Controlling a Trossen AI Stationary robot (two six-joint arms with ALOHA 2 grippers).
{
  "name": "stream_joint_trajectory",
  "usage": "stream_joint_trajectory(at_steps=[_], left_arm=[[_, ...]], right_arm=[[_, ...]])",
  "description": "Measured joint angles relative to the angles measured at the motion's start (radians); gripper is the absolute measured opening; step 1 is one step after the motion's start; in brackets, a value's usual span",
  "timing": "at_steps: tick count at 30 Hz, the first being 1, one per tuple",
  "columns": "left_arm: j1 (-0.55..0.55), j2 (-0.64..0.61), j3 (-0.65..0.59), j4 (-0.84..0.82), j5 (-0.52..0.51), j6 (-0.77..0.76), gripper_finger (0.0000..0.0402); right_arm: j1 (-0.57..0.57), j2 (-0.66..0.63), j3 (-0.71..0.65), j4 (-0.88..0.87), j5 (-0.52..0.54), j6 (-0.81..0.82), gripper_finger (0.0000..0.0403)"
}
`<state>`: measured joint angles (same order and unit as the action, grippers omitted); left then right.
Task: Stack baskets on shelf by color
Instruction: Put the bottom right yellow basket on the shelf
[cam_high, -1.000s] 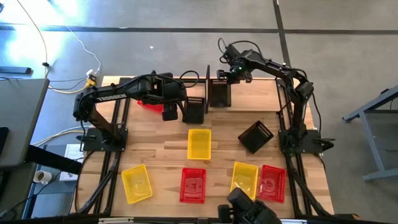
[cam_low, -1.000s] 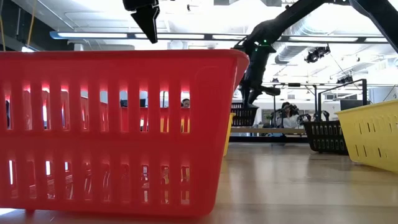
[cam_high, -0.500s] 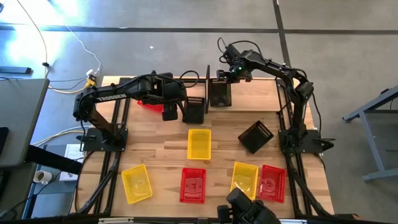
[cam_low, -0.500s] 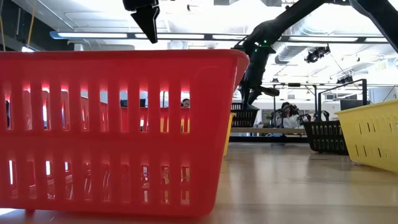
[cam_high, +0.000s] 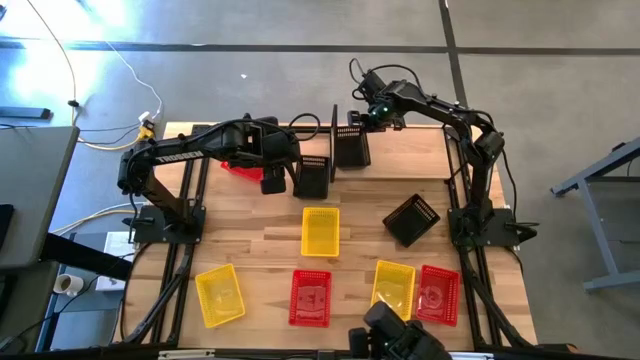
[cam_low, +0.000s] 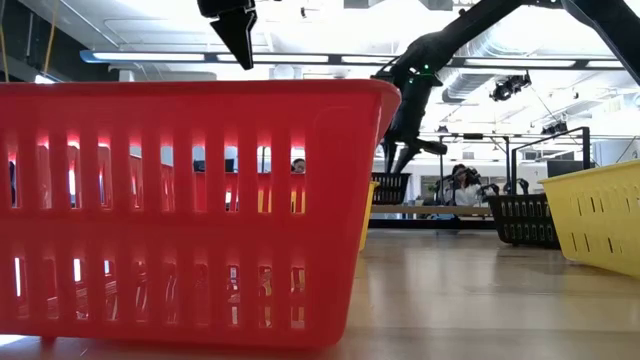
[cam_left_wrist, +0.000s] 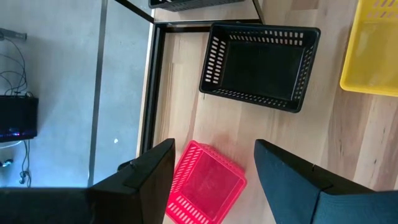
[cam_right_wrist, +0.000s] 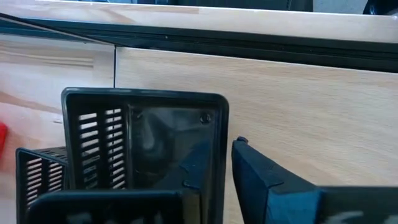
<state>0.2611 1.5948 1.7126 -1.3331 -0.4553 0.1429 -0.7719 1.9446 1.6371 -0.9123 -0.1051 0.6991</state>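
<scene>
A black basket (cam_high: 350, 147) stands upright on the wooden base of the shelf (cam_high: 333, 120) at the table's far middle. My right gripper (cam_high: 366, 118) is open just above it, with one finger inside its right end wall and one outside. My left gripper (cam_high: 272, 178) hangs open high above a tilted red basket (cam_left_wrist: 205, 186), touching nothing. A second black basket (cam_high: 313, 175) stands on the table beside the left gripper. A third black basket (cam_high: 411, 218) lies askew at mid right. My right gripper straddles the black basket's end wall (cam_right_wrist: 214, 134) from above, slanting down. The outer finger (cam_right_wrist: 267, 180) stands a small gap away from the wall. Whether the inner finger (cam_right_wrist: 199, 168) touches the wall, I cannot tell. The basket rests on the shelf base (cam_low: 440, 209).
A yellow basket (cam_high: 320, 230) lies at the table's middle. Along the near edge stand a yellow basket (cam_high: 218, 293), a red basket (cam_high: 310, 297), another yellow one (cam_high: 393, 287) and another red one (cam_high: 437, 293). The shelf's rail (cam_right_wrist: 249, 40) runs behind the right gripper.
The black basket under my right gripper has sunk a little and now sits lower on the shelf base, away from the fingers above it. Both arms have stayed where they were.
</scene>
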Motion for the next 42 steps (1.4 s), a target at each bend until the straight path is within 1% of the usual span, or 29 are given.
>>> stream_joint_trajectory(at_steps=[5, 11, 14, 19, 23, 28, 35, 42], left_arm=[[0.0, 0.0, 0.0, 0.0, 0.0, 0.0, 0.0209], [0.0, 0.0, 0.0, 0.0, 0.0, 0.0, 0.0209], [0.0, 0.0, 0.0, -0.001, 0.0, 0.0, 0.0209], [0.0, -0.002, 0.0, -0.006, 0.026, 0.0, 0.0209], [0.0, -0.027, 0.0, -0.01, 0.095, 0.0, 0.0209], [0.0, -0.059, 0.0, -0.006, 0.156, 0.015, 0.0209], [0.0, -0.09, 0.0, -0.006, 0.165, 0.018, 0.0209], [0.0, -0.095, 0.0, -0.008, 0.165, 0.002, 0.0209]], right_arm=[[-0.001, -0.003, 0.0, -0.024, 0.001, 0.001, 0.0058], [0.004, -0.042, 0.024, -0.166, 0.047, -0.046, 0.0055], [0.029, -0.078, 0.039, -0.235, 0.058, -0.077, 0.0055], [0.117, -0.163, 0.035, -0.344, 0.096, -0.078, 0.0055], [0.212, -0.239, 0.035, -0.393, 0.131, -0.07, 0.0055], [0.348, -0.324, 0.034, -0.405, 0.127, -0.049, 0.0055], [0.576, -0.399, 0.034, -0.458, 0.124, 0.03, 0.0055], [0.838, -0.413, 0.034, -0.483, 0.139, 0.089, 0.0055]])
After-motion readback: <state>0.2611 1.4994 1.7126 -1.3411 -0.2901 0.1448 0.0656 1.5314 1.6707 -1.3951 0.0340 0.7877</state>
